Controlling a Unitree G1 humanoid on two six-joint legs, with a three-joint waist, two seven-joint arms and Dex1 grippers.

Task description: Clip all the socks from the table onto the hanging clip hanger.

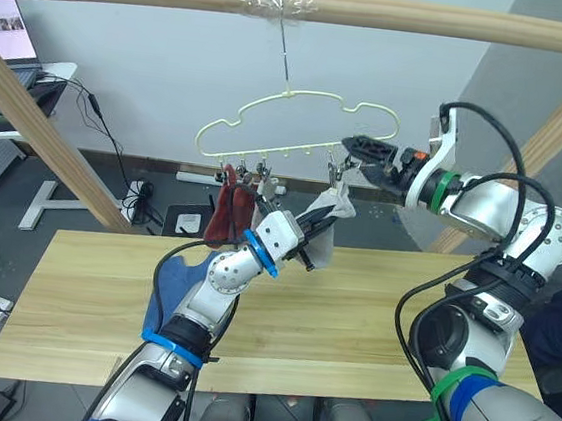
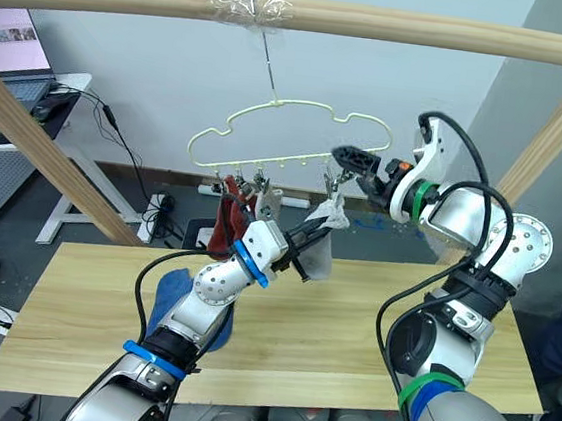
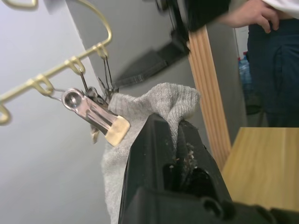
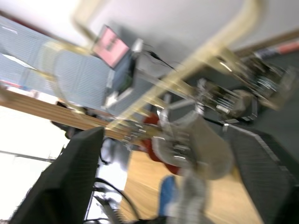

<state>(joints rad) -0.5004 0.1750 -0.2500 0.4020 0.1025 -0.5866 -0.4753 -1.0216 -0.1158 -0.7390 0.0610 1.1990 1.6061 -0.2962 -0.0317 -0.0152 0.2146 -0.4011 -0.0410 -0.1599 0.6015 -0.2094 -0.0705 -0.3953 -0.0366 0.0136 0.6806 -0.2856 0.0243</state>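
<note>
left gripper [image 3: 180,135] pinching grey sock [image 3: 149,105] beside clip [image 3: 96,116]; right gripper [image 4: 163,154] spread wide around it; could slip if released early

left tool [image 1: 322,218]: raised, clamped | right tool [image 1: 358,148]: raised, spread

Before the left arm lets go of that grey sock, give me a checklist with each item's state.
1. Left gripper pinching the grey sock: ok.
2. Sock edge inside the metal clip: cannot tell.
3. Right gripper at the clip hanger, jaws open: ok.
4. Rust red sock hanging from the hanger: ok.
5. Blue sock remaining on the table: not ok, task unfinished.
</note>
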